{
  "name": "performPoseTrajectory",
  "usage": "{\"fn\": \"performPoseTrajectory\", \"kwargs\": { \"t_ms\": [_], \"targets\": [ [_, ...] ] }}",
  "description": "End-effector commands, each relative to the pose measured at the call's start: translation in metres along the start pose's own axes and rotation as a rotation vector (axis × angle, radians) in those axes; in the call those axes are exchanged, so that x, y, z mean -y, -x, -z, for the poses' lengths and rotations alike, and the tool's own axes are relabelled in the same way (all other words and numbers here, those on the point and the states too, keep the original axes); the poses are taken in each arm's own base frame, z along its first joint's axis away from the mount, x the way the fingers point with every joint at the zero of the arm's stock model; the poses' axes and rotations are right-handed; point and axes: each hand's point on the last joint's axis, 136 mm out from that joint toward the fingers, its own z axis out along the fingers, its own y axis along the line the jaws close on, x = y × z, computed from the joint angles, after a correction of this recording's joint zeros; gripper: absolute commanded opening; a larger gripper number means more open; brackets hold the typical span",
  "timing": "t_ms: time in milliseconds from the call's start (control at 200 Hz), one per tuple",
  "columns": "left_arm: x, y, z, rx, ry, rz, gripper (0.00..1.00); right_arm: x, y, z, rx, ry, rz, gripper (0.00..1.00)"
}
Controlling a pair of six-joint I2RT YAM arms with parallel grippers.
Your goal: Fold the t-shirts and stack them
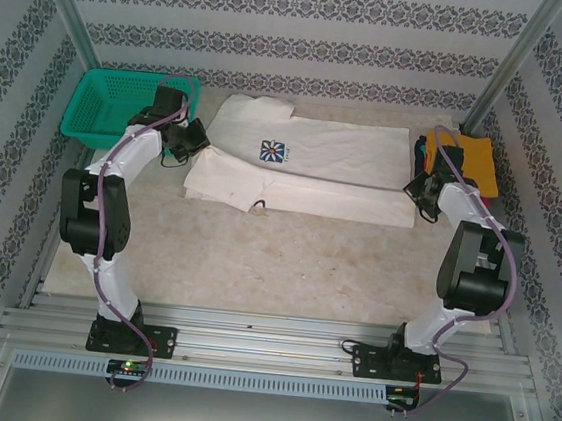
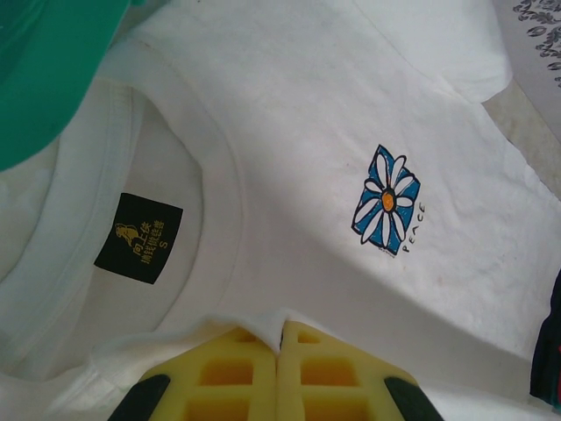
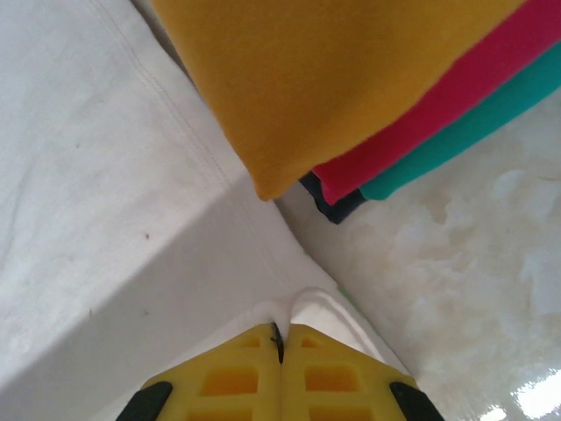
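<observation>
The left gripper's 2 yellow ribbed fingers are pressing flat against each other, pinching a small raised fold of the white cloth t-shirt between their tips. Just beyond that pinch, the ribbed neckband is curving around a black sewn label with gold lettering. Farther out on the chest, the blue-square daisy print is showing with "PEACE" beside it. A teal plastic mesh basket is sitting past the collar, at the far left corner of the table.

The right gripper's 2 yellow fingers are likewise clamping together on a bunched edge of the same t-shirt, at its hem end. The hem seam is running away from the tips across the smooth white cloth. Just beside this end, a stack is lying on the pale stone-patterned table: a folded orange shirt on top, a folded red shirt under it, a folded teal shirt lower, and a dark folded cloth peeking out beneath.

From above, the t-shirt is lying spread across the far half of the table, between the basket and the stack, with 1 arm reaching to each end.
</observation>
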Motion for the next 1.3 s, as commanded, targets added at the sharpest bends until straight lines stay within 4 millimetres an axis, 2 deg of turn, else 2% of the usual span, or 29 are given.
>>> {"fn": "performPoseTrajectory", "kwargs": {
  "t_ms": [0, 195, 570, 929, 1029, 1299],
  "targets": [
    [-0.012, 0.010, -0.001, 0.010, 0.038, -0.010, 0.00, -0.008, 0.014, -0.003, 0.035, -0.009, 0.039, 0.00],
    [-0.018, 0.011, -0.010, -0.004, 0.053, -0.011, 0.00, -0.013, 0.017, -0.013, 0.020, -0.028, 0.057, 0.00],
    [-0.014, 0.018, -0.021, -0.021, 0.050, -0.015, 0.00, -0.015, 0.020, -0.025, 0.011, -0.046, 0.070, 0.00],
    [-0.012, 0.023, -0.031, -0.040, 0.049, -0.013, 0.00, -0.021, 0.023, -0.027, 0.015, -0.034, 0.085, 0.00],
    [-0.011, 0.024, -0.033, -0.040, 0.047, -0.012, 0.03, -0.026, 0.023, -0.026, 0.017, -0.008, 0.104, 0.06],
    [-0.011, 0.026, -0.036, -0.041, 0.046, -0.009, 0.03, -0.035, 0.027, -0.024, 0.032, 0.036, 0.127, 0.05]
  ]
}}
